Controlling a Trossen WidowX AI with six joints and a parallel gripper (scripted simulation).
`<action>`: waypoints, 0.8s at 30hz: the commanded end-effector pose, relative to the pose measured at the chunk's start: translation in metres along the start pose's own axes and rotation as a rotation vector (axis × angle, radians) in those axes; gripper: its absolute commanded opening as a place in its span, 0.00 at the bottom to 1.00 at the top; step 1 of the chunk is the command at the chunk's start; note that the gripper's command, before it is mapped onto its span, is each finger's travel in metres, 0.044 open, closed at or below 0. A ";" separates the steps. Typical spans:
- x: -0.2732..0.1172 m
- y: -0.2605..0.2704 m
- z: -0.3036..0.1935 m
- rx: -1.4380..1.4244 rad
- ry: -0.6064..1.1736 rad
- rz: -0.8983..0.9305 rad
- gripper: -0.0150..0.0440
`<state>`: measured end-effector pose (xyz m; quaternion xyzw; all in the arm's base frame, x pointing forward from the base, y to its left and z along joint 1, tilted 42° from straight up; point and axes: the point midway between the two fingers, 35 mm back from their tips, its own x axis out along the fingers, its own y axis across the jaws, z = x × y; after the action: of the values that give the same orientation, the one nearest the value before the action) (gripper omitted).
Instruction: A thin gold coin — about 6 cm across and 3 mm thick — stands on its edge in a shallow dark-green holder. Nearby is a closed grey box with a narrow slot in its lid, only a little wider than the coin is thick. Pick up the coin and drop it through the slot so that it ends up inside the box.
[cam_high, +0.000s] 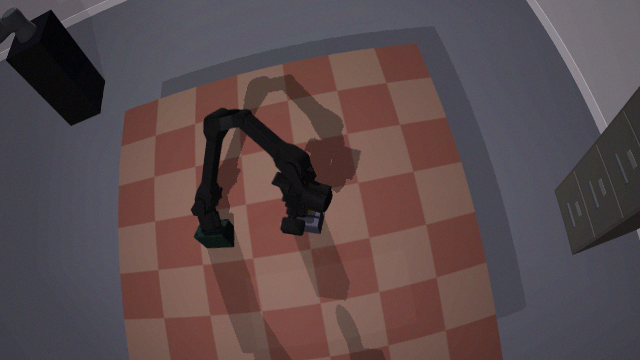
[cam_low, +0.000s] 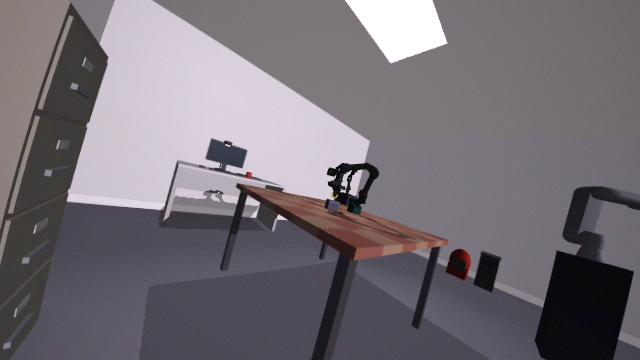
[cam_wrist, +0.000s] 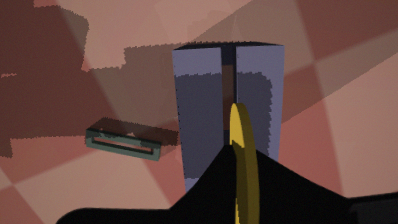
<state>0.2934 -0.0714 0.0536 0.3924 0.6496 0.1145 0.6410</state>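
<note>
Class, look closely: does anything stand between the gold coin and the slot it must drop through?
Nothing visible does. The gripper holds the coin over the grey box; the holder sits off to the side.

1. the table (cam_high: 345, 260) (cam_low: 300, 212) has a checked top in brick red and pale pink, on dark legs.
2. the box (cam_high: 314, 224) (cam_low: 332, 205) (cam_wrist: 202, 125), grey, sits on it, slot upward.
3. the holder (cam_wrist: 123, 145), dark green, lies near the box, apart from it.
4. the arm's base (cam_high: 225, 239) (cam_low: 354, 208) stands on the top too.
5. shadows fall across the checks.
</note>
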 end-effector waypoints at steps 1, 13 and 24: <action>0.003 0.000 0.001 0.006 -0.001 0.002 0.25; 0.008 0.000 0.000 0.007 -0.001 0.002 0.25; 0.014 0.000 0.000 0.007 -0.001 0.002 0.25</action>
<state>0.2950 -0.0640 0.0451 0.3926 0.6501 0.1131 0.6407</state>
